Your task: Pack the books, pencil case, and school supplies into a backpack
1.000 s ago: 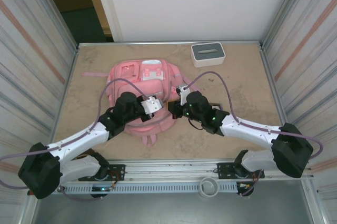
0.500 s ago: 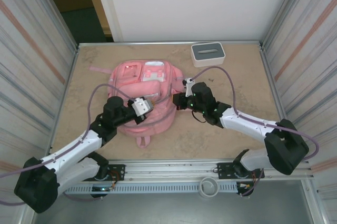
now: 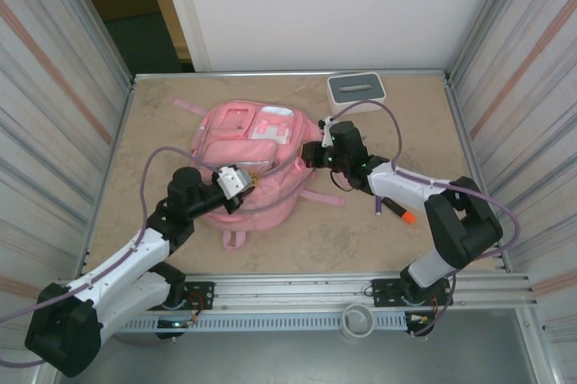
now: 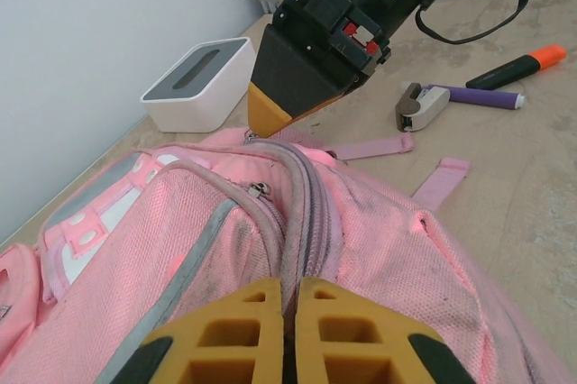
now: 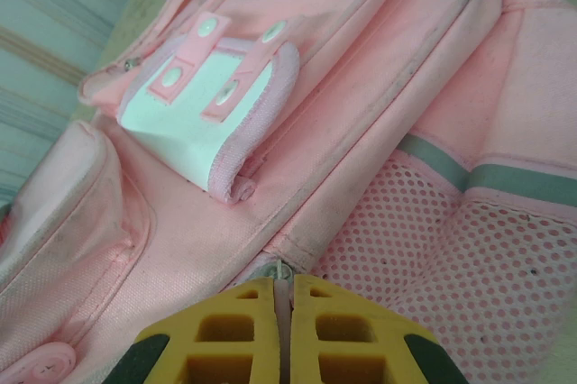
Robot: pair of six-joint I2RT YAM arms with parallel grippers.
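The pink backpack (image 3: 257,168) lies flat in the middle of the table, pockets up. My left gripper (image 3: 245,177) is shut on its main zip seam (image 4: 302,222) near the lower edge. At the bag's right side my right gripper (image 3: 312,151) is shut on a small zip pull (image 5: 284,269) beside the mesh side pocket (image 5: 460,249). On the table to the right of the bag lie the orange-tipped marker (image 4: 523,63), the dark purple pen (image 4: 478,96) and the small beige piece (image 4: 416,106). The books are out of view.
A white box with a grey slotted top (image 3: 356,89) stands at the back right, close behind my right gripper. Pink straps (image 4: 361,147) trail from the bag's right side onto the table (image 3: 162,213). Striped curtains close in both sides.
The backpack has slid back and turned. My right gripper moved toward the back with its side, my left arm drew back to the left. The marker now shows by the right arm.
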